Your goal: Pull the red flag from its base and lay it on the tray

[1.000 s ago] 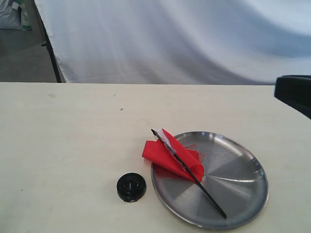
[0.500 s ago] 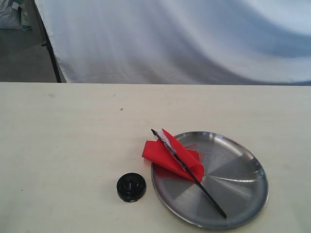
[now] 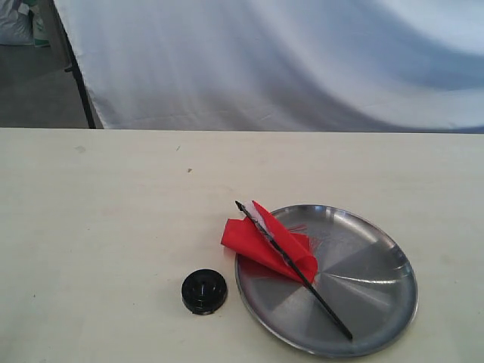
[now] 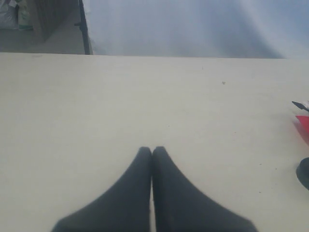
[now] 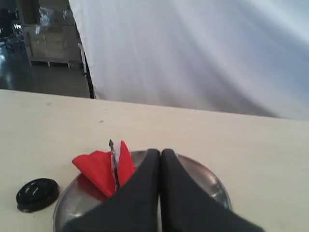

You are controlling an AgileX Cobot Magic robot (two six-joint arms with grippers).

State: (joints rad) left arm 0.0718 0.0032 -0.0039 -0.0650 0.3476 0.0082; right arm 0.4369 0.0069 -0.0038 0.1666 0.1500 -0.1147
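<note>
The red flag (image 3: pixel 265 243) lies on the steel tray (image 3: pixel 378 302), its cloth draped over the tray's left rim and its black pole running toward the near edge. The black round base (image 3: pixel 204 291) sits on the table just left of the tray, with nothing in its hole. Neither gripper shows in the exterior view. In the left wrist view my left gripper (image 4: pixel 152 150) is shut over bare table, with the flag's pole tip (image 4: pixel 299 105) and the base (image 4: pixel 304 173) at the frame edge. My right gripper (image 5: pixel 160 152) is shut and empty, held back on the near side, pointing towards the tray (image 5: pixel 212 181).
A white cloth backdrop (image 3: pixel 287 60) hangs behind the pale table (image 3: pixel 113 197). A dark stand leg (image 3: pixel 79 83) stands at the back left.
The dark arm part seen at the right edge a second ago has left the exterior view. The flag, base and tray have not moved.
</note>
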